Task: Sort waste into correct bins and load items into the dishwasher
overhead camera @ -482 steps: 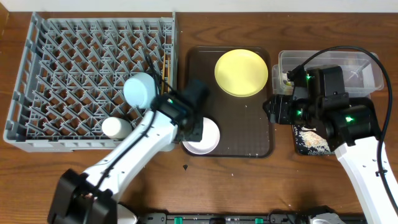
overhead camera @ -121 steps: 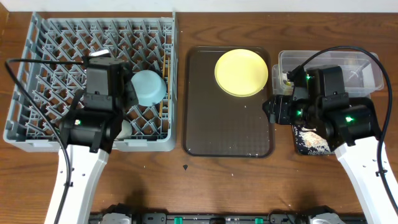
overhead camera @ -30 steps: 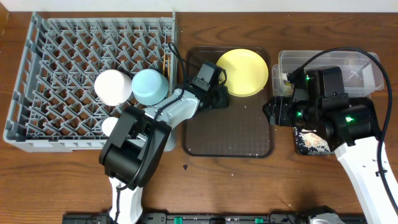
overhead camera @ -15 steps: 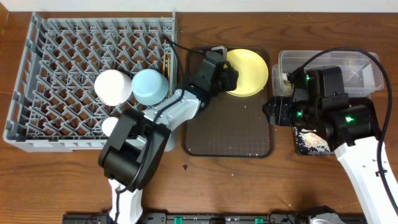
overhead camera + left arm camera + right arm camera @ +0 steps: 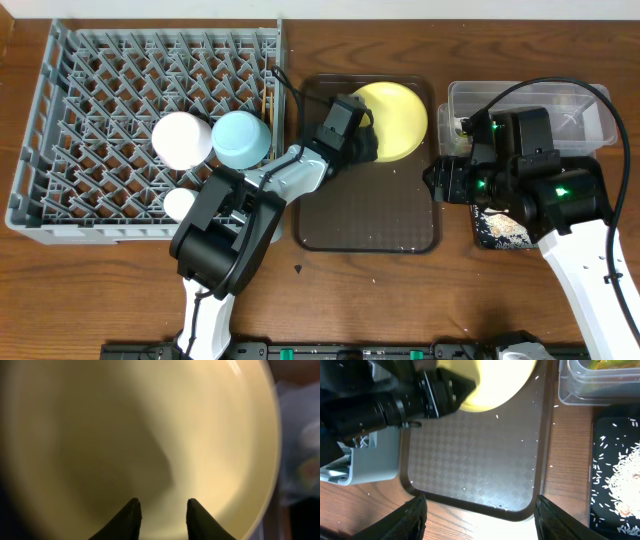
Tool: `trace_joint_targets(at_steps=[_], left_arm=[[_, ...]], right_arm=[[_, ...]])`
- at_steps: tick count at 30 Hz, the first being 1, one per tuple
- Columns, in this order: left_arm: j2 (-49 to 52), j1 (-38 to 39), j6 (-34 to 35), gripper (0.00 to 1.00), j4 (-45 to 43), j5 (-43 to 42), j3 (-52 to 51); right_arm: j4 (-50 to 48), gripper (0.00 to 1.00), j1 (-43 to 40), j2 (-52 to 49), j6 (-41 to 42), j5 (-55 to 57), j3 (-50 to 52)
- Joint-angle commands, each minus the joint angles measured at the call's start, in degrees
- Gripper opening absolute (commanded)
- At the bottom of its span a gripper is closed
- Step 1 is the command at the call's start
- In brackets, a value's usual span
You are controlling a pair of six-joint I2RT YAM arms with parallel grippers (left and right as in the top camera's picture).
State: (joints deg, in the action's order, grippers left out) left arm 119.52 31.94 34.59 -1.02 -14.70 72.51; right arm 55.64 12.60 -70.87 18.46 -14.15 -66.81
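**Overhead view.** The rack (image 5: 60, 120) occupies the left of the table. It holds a white bowl (image 5: 182, 138) touching a blue bowl (image 5: 242, 140), both mouth down. A cup (image 5: 180, 203) sits near the rack's front wall, and chopsticks (image 5: 268, 105) stand against its right wall. A brown tray (image 5: 370, 215) lies just right of the rack. The plate (image 5: 402, 112) is at the tray's far right corner. The left gripper (image 5: 366, 138) is at the plate's left edge. The clear tub (image 5: 530, 90) and the black tray (image 5: 480, 215) sit right of the brown tray, the tub behind the black tray. Crumbs (image 5: 510, 232) lie in the black tray. The right gripper (image 5: 447, 178) hangs above the gap between the brown tray and the black tray.

**Left wrist view.** The plate fills the frame, blurred. Both fingertips (image 5: 131, 515) show at the bottom edge with a narrow gap between them and yellow behind it. Whether they clamp the rim cannot be told.

**Right wrist view.** The right fingers (image 5: 415, 515) stand wide apart with nothing between them, over the near edge of the brown tray. The left gripper meets the plate rim at the top. A few crumbs dot the brown tray. A green sachet (image 5: 612, 364) lies in the tub.
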Motion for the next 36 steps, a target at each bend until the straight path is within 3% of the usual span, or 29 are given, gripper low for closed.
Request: trace_joint_targets(at_steps=[1, 8, 14, 15, 17, 21, 24, 26, 30, 36], left_arm=[[0.5, 0.1, -0.2, 0.28, 4.8, -2.4, 0.5], [-4.5, 0.1, -0.4, 0.28, 17.4, -2.5, 0.5], [-15.4, -0.1, -2.3, 0.49, 24.6, -2.0, 0.5], [-17.2, -0.3, -3.1, 0.58, 25.4, -0.8, 0.5], [-20.5, -1.1, -3.2, 0.62, 28.2, 3.6, 0.5], [-22.0, -4.0, -1.7, 0.62, 33.2, 7.4, 0.4], [-20.1, -6.0, 0.5, 0.62, 34.4, 6.7, -0.5], [-18.3, -7.1, 1.9, 0.62, 34.1, 6.0, -0.8], [-14.7, -8.3, 2.7, 0.61, 30.4, 0.2, -0.8], [-11.5, -8.4, 4.1, 0.61, 28.2, 0.1, -0.8]], right_arm=[[0.2, 0.66, -0.5, -0.3, 0.4, -0.3, 0.2], [0.1, 0.66, -0.5, -0.3, 0.4, -0.3, 0.2], [0.1, 0.66, -0.5, -0.3, 0.4, -0.3, 0.2], [0.1, 0.66, -0.5, -0.3, 0.4, -0.3, 0.2], [0.1, 0.66, -0.5, -0.3, 0.4, -0.3, 0.2], [-0.2, 0.66, -0.5, -0.3, 0.4, -0.3, 0.2], [-1.7, 0.45, -0.5, -0.5, 0.4, -0.2, 0.3], [-3.0, 0.38, -0.5, -1.0, 0.4, -0.3, 0.5], [-3.5, 0.36, -0.5, -2.6, 1.3, -0.3, 0.5], [-7.1, 0.38, -0.5, -7.9, 1.2, -0.3, 0.7]])
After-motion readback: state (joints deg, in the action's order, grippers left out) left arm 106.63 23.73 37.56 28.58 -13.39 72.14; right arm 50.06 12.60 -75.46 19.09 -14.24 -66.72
